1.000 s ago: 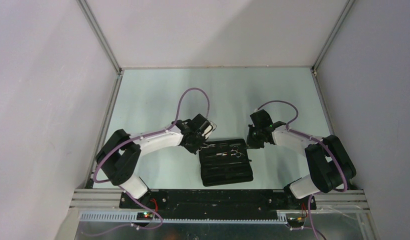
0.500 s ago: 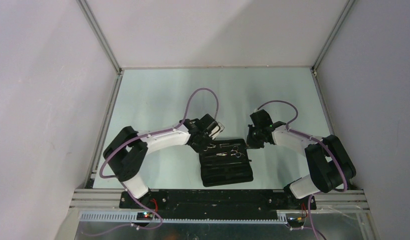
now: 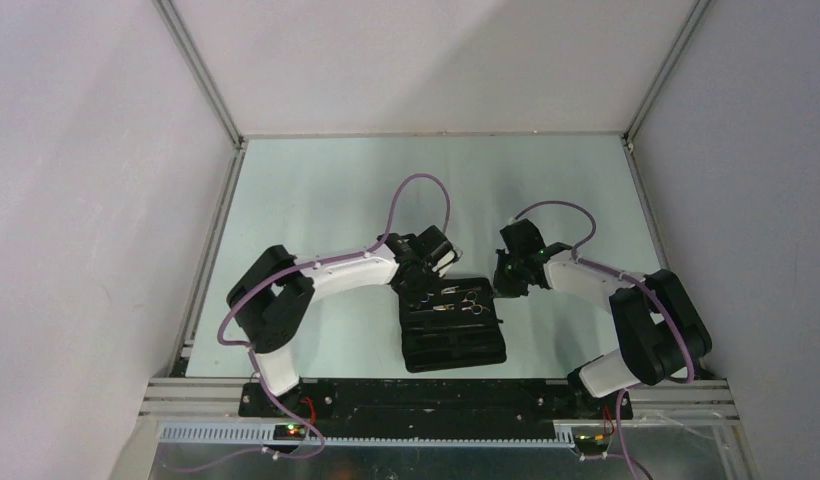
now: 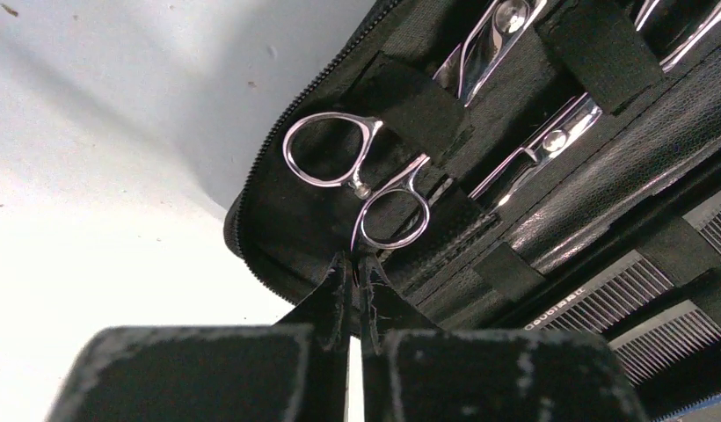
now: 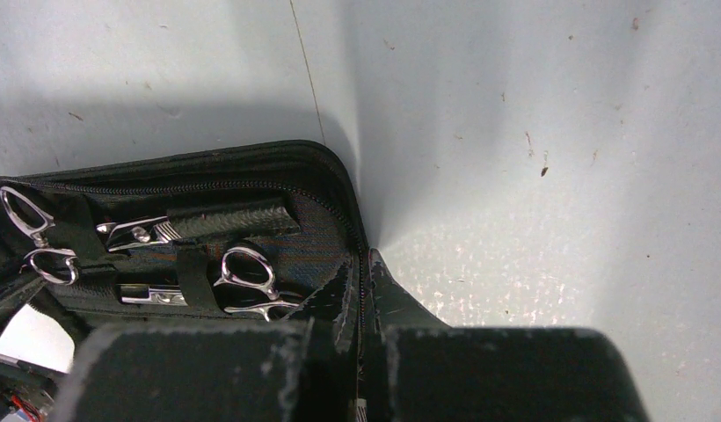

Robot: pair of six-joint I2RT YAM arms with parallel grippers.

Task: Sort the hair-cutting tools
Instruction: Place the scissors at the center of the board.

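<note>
An open black pouch [image 3: 454, 345] lies at the middle of the table's near edge. Two silver scissors [image 3: 456, 298] sit under straps in its far half. In the left wrist view, one pair's rings [image 4: 363, 186] lie just past my left gripper [image 4: 350, 262], which is shut with its tips at the lower ring. The second pair [image 4: 550, 141] lies beside it, and silver combs sit lower right. My right gripper [image 5: 364, 264] is shut on the pouch's right zipper rim [image 5: 350, 189]. The second pair's rings [image 5: 267, 286] lie just left of it.
Metal frame rails run along the left edge [image 3: 211, 230] and right edge [image 3: 641, 210] of the pale table. The arm bases stand on the black bar [image 3: 436, 398] at the near edge. The left arm's purple cable [image 3: 416, 185] loops above the pouch.
My left arm has swung right, bringing its gripper from beside the pouch's far left corner onto the scissor rings. The right arm and the pouch have not moved.
</note>
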